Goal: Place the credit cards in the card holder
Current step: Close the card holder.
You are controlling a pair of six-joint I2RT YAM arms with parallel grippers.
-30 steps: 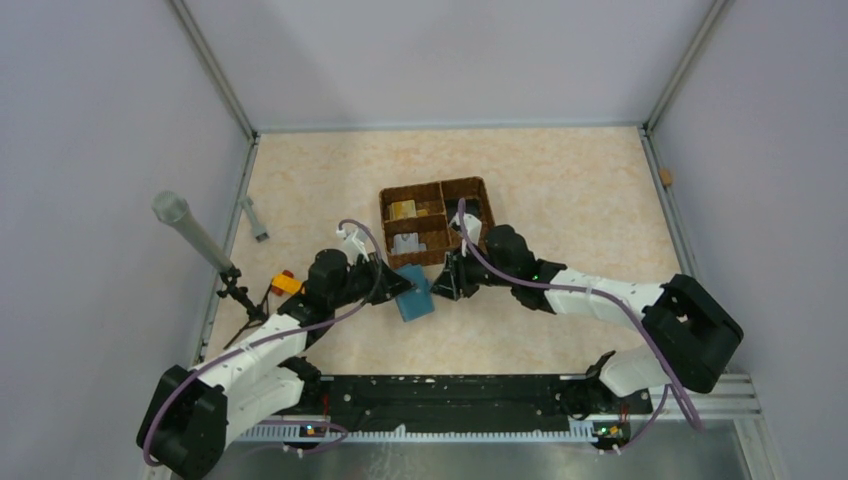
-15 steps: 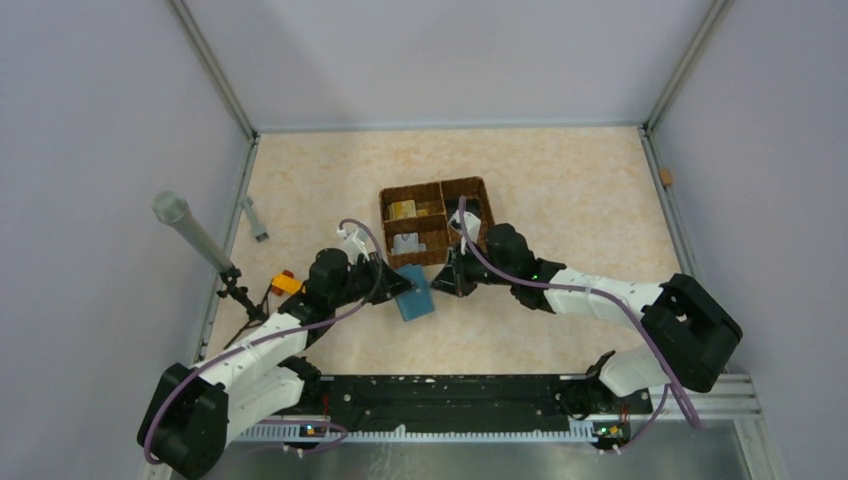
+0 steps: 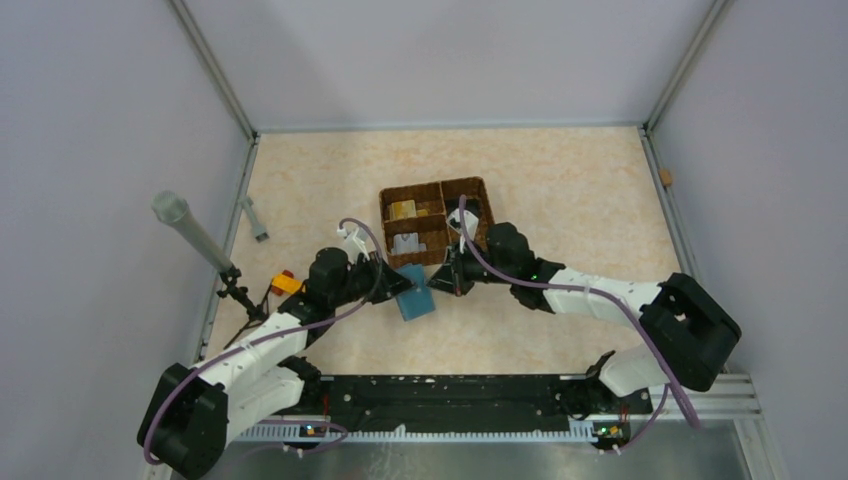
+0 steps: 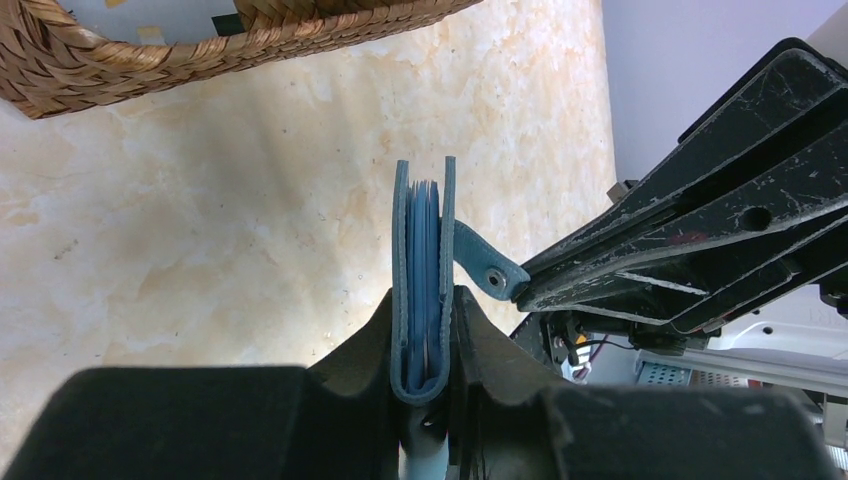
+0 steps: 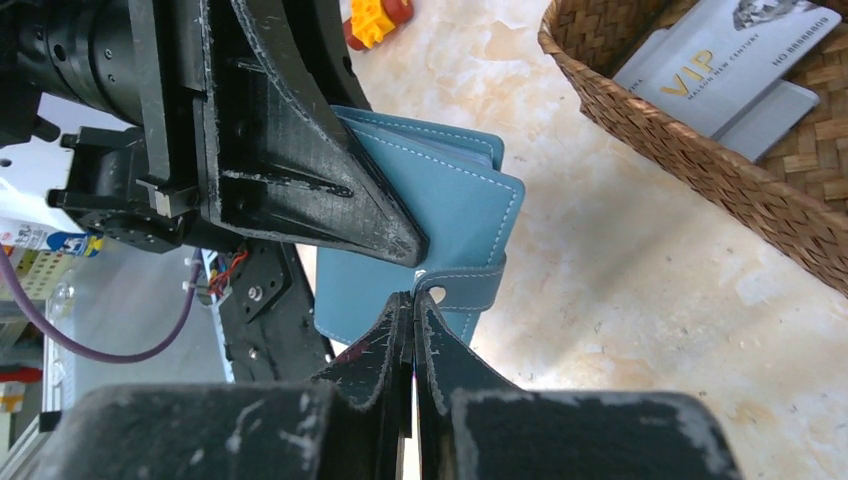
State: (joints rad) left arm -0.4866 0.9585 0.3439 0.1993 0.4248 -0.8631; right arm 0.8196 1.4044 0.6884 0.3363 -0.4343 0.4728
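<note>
Right claw (image 5: pixel 413 300): just closed, pinching strap (image 5: pixel 465 287) | left claw (image 4: pixel 425 300): clamping holder (image 4: pixel 422 230) by fold | meaning: holder can be opened; cards (image 5: pixel 715 60) wait in basket (image 5: pixel 640 110)

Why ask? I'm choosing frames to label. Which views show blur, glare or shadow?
Top external: even, soft light, sharp, but the card holder is tiny. Left wrist: holder's edge crisp, left fingers soft, pale sheen on the table. Right wrist: strap and credit card lettering sharp.
</note>
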